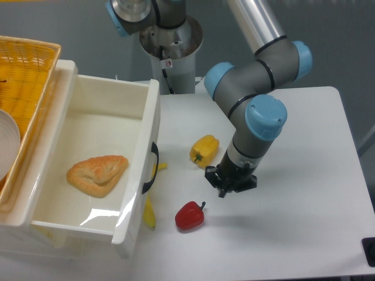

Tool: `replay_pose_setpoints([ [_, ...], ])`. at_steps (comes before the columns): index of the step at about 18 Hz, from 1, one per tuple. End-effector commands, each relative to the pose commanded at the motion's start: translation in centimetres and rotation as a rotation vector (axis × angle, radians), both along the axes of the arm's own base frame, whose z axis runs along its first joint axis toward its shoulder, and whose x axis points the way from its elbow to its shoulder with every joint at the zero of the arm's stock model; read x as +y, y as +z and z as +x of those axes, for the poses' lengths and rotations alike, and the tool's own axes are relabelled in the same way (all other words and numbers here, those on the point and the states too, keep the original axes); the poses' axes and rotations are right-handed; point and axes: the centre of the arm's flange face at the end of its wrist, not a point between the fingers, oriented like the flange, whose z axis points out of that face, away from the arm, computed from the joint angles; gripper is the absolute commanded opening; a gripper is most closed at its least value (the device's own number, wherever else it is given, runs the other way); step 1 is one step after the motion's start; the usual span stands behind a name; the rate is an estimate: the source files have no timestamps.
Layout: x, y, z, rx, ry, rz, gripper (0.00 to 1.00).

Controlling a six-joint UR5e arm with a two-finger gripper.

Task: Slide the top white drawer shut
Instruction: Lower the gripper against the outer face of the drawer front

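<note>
Gripper (229, 181) points down over the table (304, 175), holding nothing that I can see; whether its fingers are parted or together cannot be told. It hangs well right of the top white drawer (99, 134), between a yellow pepper (204, 150) and a red pepper (190, 215). That drawer stands pulled far out, a pastry (97, 174) inside, its black handle (150, 168) facing the arm, which suits pushing the front leftward.

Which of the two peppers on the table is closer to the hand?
The yellow pepper. It lies just left of the hand, a small gap apart, while the red pepper sits farther off, below and left, nearer the table's front edge.
</note>
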Motion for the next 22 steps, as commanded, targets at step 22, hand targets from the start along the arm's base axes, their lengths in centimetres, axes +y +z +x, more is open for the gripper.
replay_pose_setpoints([
  [22, 2.9, 3.5, 7.1, -0.187, -0.050, 0.110, 0.00],
])
